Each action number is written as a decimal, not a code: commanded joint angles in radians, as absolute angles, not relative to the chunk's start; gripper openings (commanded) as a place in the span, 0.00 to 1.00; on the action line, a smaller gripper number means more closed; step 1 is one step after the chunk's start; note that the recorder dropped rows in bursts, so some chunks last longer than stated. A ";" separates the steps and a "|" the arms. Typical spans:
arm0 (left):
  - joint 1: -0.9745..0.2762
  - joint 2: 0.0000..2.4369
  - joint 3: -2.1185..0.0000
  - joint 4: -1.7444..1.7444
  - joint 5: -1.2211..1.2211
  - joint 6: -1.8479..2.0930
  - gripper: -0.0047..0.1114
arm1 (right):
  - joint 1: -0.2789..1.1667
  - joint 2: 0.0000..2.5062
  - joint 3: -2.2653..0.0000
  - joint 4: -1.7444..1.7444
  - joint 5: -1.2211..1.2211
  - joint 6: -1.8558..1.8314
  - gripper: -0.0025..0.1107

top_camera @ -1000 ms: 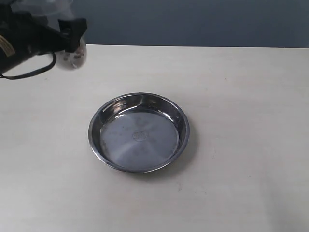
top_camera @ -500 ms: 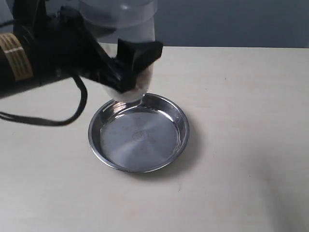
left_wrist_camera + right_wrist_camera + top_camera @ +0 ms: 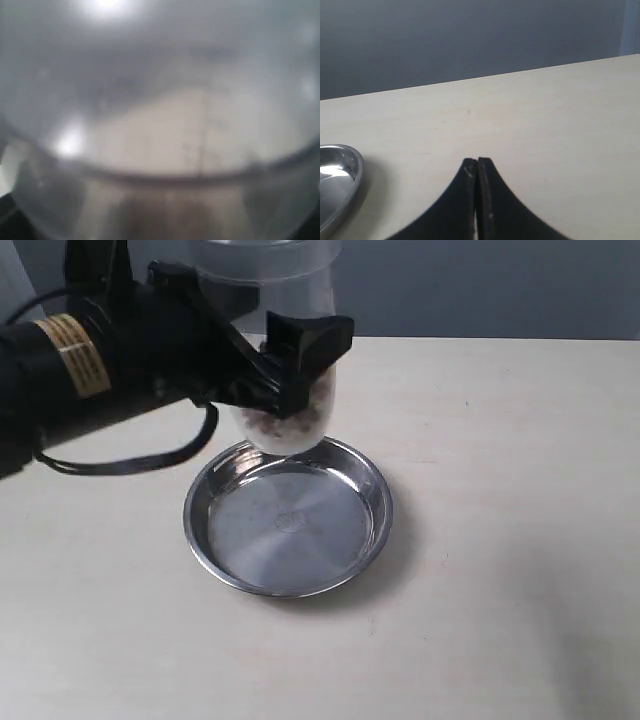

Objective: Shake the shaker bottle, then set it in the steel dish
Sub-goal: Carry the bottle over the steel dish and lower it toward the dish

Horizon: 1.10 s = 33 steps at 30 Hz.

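Two tools are in view, but only one is at work. The shaker bottle (image 3: 288, 425) is gripped by the left tool (image 3: 270, 360), whose jaws are spread wide around the frosted wall, so the left wrist view is filled with blurred plastic. The bottle is carried roughly upright, narrow rounded end down, where brown beads and white grains are gathered. It is hung over the far rim of the steel dish (image 3: 386, 515); whether it touches the rim cannot be told. This position suggests that lowering into the dish is being prepared. The right tool (image 3: 477, 167) is pressed shut and empty over the worktop (image 3: 500, 420), held aside from the placing.
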<state>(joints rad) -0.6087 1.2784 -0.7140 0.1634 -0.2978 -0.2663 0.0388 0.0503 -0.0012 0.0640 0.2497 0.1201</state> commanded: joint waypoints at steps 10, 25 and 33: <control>-0.611 1.300 -0.748 0.130 -0.339 -0.260 0.04 | 0.040 0.052 0.000 0.062 0.236 0.117 0.01; -0.524 1.340 -0.752 -0.125 -0.251 -0.150 0.04 | 0.040 0.052 0.000 0.059 0.238 0.117 0.01; -0.462 1.389 -0.711 0.029 -0.123 -0.237 0.04 | 0.040 0.052 0.000 0.057 0.238 0.117 0.01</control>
